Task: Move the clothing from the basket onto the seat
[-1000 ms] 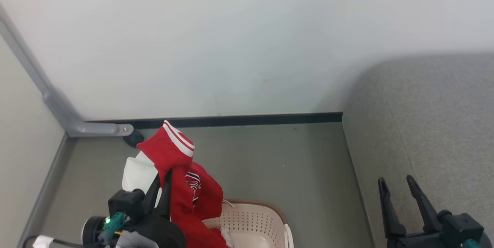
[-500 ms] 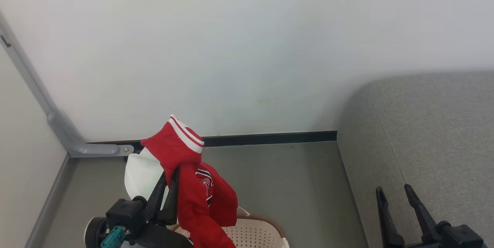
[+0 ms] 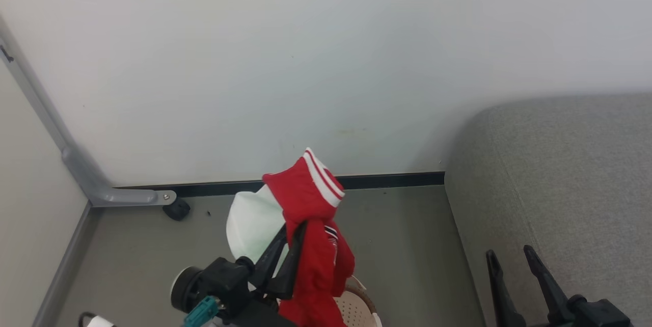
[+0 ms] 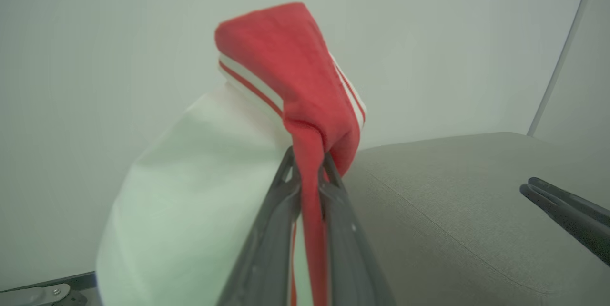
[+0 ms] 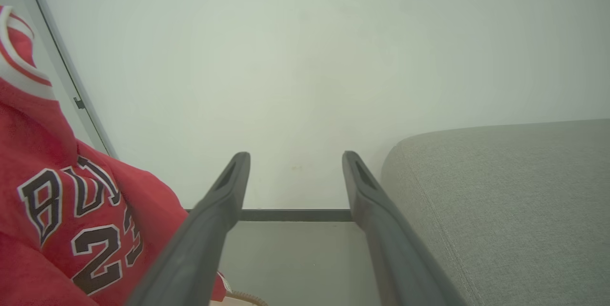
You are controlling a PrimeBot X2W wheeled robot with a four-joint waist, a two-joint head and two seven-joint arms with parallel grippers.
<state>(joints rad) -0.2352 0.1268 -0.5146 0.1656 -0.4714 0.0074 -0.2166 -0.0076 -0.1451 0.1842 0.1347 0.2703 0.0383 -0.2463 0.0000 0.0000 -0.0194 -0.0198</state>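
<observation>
"Where's the red jersey (image 3: 316,261) at the moment?"

"Up in the air. The left gripper (image 3: 293,227) has its two fingers clamped together on a bunched fold just under the white-striped band. The band flops over the tips and the rest hangs straight down towards the basket (image 3: 362,300). I can't tell whether the tail is clear of the rim."

"And that pale stuff behind it?"

"A white cloth (image 3: 252,222), caught up on the left side of the fingers. It could be a lining or a second piece; I can't make out which."

"The other arm?"

"The right gripper (image 3: 508,251) has its fingers spread wide apart with nothing between them, low by the front edge of the sofa cushion (image 3: 560,164). The cushion is off to the right, with bare floor (image 3: 407,235) between it and the basket."

"Will the jersey carry well?"

"I'd guess so. It looks light and completely limp, so it'll swing and trail rather than keep any shape. Nothing on it can break. The worry is slip, since thin smooth knit can slide out of a narrow pinch."

"So where would you grab it?"

"Right where it's held, I'd say. The ribbed band is the thickest part, and a gathered fold gives the fingers more to bite on. The hanging tail could snag on the basket rim or drag on the cushion edge, so I'd carry it high."
</observation>
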